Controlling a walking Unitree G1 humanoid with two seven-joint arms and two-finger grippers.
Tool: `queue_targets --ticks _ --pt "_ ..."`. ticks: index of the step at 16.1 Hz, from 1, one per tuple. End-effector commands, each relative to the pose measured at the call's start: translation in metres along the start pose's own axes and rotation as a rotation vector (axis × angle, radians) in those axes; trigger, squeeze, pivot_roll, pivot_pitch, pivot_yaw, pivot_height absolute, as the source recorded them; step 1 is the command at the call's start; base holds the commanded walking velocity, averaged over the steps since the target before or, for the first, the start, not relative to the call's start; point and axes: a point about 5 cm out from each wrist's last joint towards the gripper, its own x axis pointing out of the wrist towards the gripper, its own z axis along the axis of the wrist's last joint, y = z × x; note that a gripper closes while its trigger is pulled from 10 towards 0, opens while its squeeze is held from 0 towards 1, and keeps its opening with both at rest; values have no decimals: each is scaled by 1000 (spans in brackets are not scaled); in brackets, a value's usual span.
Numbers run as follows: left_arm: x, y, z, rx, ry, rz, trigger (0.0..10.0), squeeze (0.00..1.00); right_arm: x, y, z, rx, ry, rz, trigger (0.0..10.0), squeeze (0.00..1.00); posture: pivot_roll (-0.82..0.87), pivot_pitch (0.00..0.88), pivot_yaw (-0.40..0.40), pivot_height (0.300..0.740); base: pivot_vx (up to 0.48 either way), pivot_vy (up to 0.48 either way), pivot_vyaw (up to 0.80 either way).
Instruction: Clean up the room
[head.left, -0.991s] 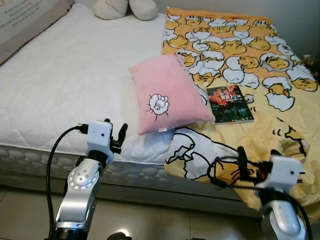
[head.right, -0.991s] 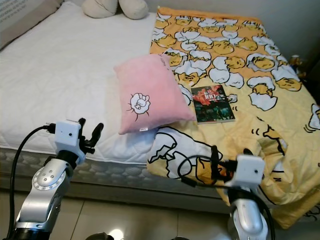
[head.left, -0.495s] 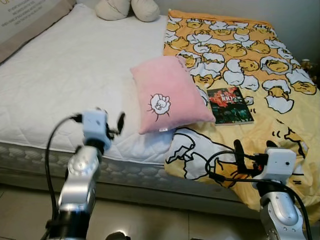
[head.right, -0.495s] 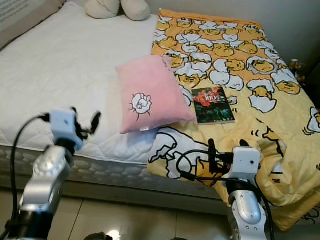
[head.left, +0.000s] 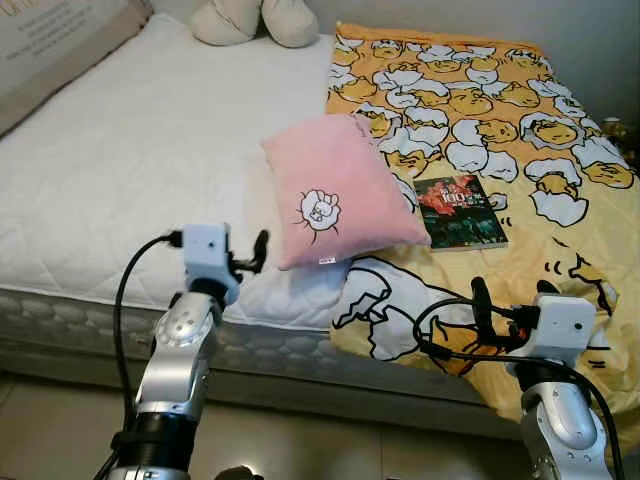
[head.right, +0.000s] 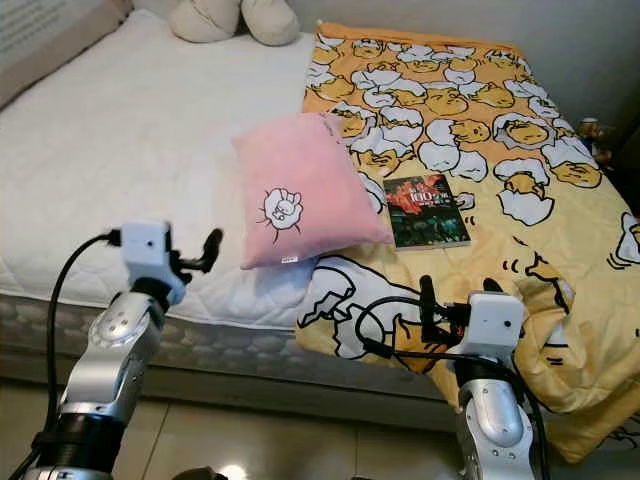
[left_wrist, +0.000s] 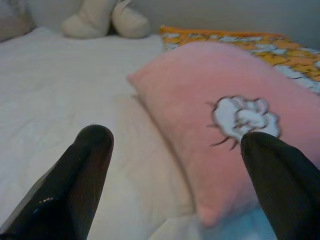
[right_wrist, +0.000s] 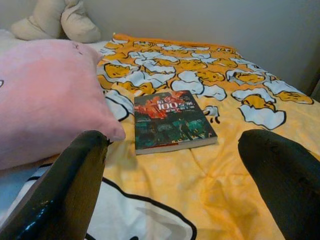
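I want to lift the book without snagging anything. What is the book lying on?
The book lies flat on the yellow patterned blanket, beside the pink pillow. Whatever is beneath the blanket there is covered.

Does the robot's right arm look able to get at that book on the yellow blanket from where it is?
Probably yes. The right gripper is open and faces the book, which lies flat on the yellow blanket with nothing between them. The pink pillow sits beside it, off the path.

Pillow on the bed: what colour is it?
Pink, with a white motif; the pillow shows best in the left eye view.
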Motion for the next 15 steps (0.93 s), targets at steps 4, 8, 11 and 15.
queue_targets --ticks 4,8,11,15 --pt "8 -3 7 84 -19 -46 10000 0 3 -1 0 14 -25 -36 10000 0 -12 0 53 740 0 0 0" --pt "12 -6 8 15 -11 -80 10000 0 5 7 3 0 -43 -20 10000 0 -16 0 60 740 0 0 0" --pt "18 -14 12 -9 -24 -79 10000 0 12 12 15 -32 -86 23 10000 0 -19 0 50 740 379 0 0" --pt "23 -21 16 -49 -41 -91 10000 0 24 6 35 -37 -144 16 10000 0 -24 0 42 740 445 0 0"
